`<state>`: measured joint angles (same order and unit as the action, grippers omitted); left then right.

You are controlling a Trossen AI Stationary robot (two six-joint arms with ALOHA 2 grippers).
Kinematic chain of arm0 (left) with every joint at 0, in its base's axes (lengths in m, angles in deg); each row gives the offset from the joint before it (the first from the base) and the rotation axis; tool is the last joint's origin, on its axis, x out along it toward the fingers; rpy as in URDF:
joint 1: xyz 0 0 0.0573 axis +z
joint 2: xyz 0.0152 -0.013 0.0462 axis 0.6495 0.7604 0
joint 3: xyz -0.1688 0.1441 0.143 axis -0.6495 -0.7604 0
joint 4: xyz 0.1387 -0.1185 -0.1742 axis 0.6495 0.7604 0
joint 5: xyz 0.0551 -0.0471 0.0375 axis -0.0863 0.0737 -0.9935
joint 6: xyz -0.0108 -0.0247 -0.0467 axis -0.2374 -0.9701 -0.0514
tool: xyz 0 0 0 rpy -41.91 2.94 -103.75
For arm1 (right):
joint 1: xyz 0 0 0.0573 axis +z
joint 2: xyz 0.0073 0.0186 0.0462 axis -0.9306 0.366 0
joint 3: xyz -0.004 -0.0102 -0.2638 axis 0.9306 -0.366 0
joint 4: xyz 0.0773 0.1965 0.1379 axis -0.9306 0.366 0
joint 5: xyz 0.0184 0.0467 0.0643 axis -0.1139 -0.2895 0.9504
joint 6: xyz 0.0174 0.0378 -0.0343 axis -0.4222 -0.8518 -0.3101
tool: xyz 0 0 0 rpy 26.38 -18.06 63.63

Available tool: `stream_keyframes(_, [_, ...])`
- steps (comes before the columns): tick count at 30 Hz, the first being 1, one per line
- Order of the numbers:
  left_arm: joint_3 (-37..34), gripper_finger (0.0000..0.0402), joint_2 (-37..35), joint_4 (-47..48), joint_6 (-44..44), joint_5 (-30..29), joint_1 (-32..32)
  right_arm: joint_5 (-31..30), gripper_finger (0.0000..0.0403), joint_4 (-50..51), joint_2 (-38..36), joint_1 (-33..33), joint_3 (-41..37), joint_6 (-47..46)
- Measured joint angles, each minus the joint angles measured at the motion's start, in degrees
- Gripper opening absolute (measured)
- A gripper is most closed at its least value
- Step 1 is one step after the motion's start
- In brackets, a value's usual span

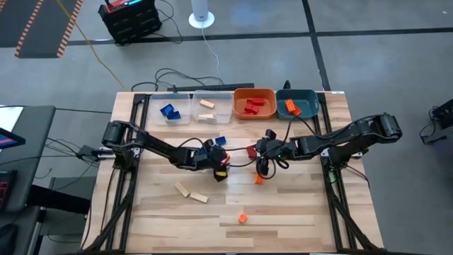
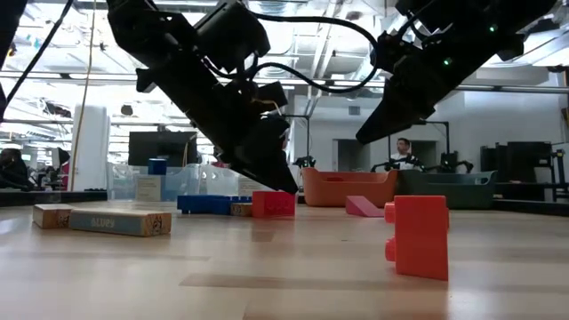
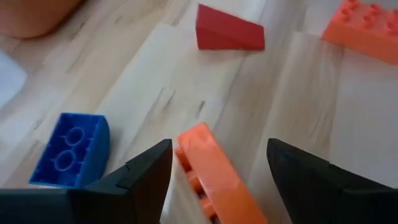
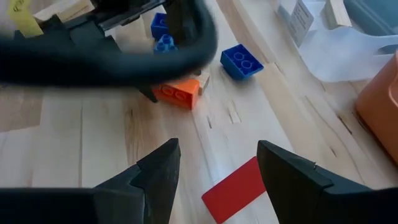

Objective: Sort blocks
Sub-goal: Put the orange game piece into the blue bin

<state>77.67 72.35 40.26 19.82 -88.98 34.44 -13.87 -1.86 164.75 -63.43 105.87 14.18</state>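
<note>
Four bins: you have them in a row along the far edge of the table [image 1: 297, 212], well apart from both grippers.
Clear bin, leftmost [image 1: 168, 108]: it holds blue blocks [image 1: 169, 112].
Clear bin, second [image 1: 212, 107]: it holds pale wooden blocks [image 1: 207, 105].
Orange bin [image 1: 254, 104]: it holds red blocks [image 1: 253, 107].
Teal bin [image 1: 297, 105]: it holds two orange blocks [image 1: 292, 108].
Left gripper [image 3: 217, 165]: you see it low over the table's middle, its fingers spread apart with nothing clamped.
Orange brick by the left gripper [image 3: 214, 174]: it lies on the wood in the gap between the two fingers, touching neither that you can tell; its long axis runs at a slant away from the wrist.
Blue brick [image 3: 69, 151]: it rests on its side just beside the left finger, hollow underside toward the wrist camera.
Right gripper [image 4: 217, 165]: it hangs above the table to the right of the left one, fingers spread and empty.
Red wedge [image 4: 236, 190]: it lies flat between the right fingers' tips and below them; its long axis is slanted across the gap.
Loose wooden blocks [image 1: 192, 193]: two lie on the near left of the table, each slanted.
Loose orange pieces: one small block [image 1: 243, 219] sits near the front edge, another [image 1: 259, 180] just below the right gripper in the overhead view.
</note>
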Motion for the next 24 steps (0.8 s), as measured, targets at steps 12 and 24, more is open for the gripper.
stream_keyframes(12, [-0.61,0.0177,2.75,-0.6,2.36,-0.11,-0.25,-0.04,0.0244,-0.56,-0.02,0.0,0.0,0.04])
stream_keyframes(24, [-0.83,0.0082,-4.93,3.31,6.77,1.68,-0.24,-0.04,0.0244,-1.19,-0.02,0.0,0.0,0.13])
